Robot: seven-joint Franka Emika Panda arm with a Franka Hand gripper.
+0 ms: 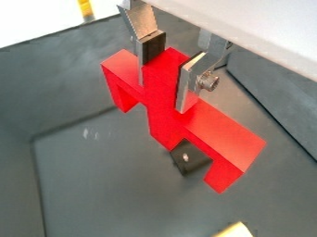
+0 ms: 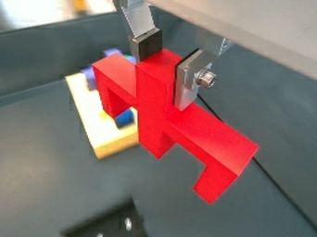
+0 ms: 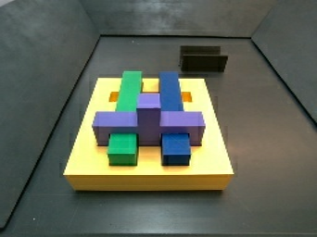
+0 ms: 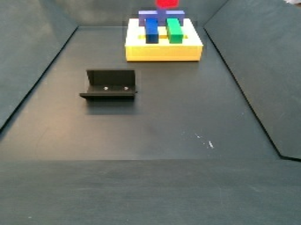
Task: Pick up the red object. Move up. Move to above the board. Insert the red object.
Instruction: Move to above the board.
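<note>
Pinching the bright red arch-shaped rigid block [image 1: 168,116] between its flat silver fingers [image 1: 190,83], the hand [image 1: 171,67] holds the piece clear of the dark bench [image 1: 87,185] in both wrist views. The dark pads press on two opposite sides of the centre stub, where it rises above the crossbar, so the red block [image 2: 168,116] hangs roughly balanced about the grip.

My guess is that it is stiff, light and smooth-sided, like hard plastic; it should not bend, but its slick faces could let it swivel in the pads if a leg catches on a slot edge. The present hold, across the centre stub, looks the sensible one.

The block's long axis runs roughly level and slantwise across both wrist views, with the legs turned downward toward the floor.

In a wrist view the large flat yellow slotted board [image 2: 106,139] lies below and to one side of the block, not squarely beneath it. In a side view a sliver of red [image 4: 167,3] shows at the frame's edge above the board's [image 4: 165,53] far end. The dark L-shaped fixture [image 4: 111,85] stands apart, empty.
</note>
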